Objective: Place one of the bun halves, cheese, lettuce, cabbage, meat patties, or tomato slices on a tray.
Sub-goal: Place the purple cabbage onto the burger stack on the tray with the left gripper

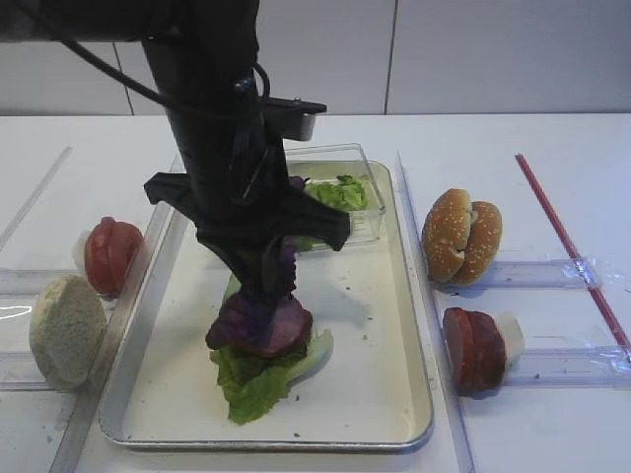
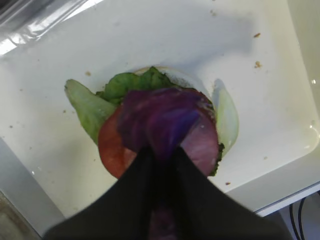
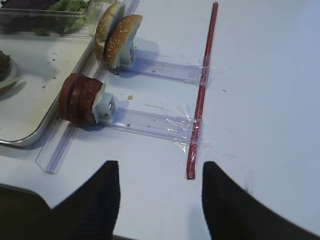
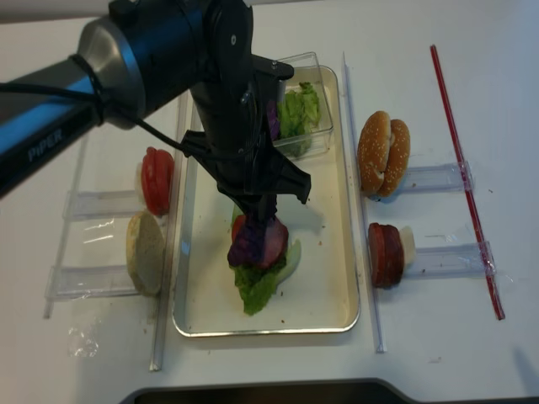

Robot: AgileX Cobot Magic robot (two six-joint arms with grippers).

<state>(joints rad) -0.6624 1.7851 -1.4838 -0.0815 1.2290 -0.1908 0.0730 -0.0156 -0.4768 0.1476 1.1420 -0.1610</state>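
Over the middle of the tray [image 1: 414, 434] in the first high view, the left gripper [image 1: 264, 296] points straight down with its jaws pinched narrow on the cabbage [image 1: 258, 320], a dark purple clump lying on top of a stack: a meat patty [image 1: 288, 330] under it, lettuce [image 1: 254, 382] spreading out toward the near edge. A clear plastic box [image 1: 345, 168] of greens sits at the far end of the tray, a tomato slice [image 1: 110, 256] and a pale bun half [image 1: 65, 331] stand on the left, sesame bun halves [image 1: 461, 236] and more meat patties [image 1: 475, 347] on the right. From the right wrist, the right gripper [image 3: 160, 200] hangs part open over bare table near the red rod [image 3: 202, 85], holding nothing. From the left wrist, the dark fingers [image 2: 135, 200] meet on a fold of the purple leaf, with a red slice showing at its left and pale bun beneath the greens. The second high view shows the same stack near the tray's middle. That leaf looks light, limp and crinkled, so it likely bunches under a pinch and may cling to the pads on release; a hold on a raised fold near its centre seems best, since the edges would tear or slip
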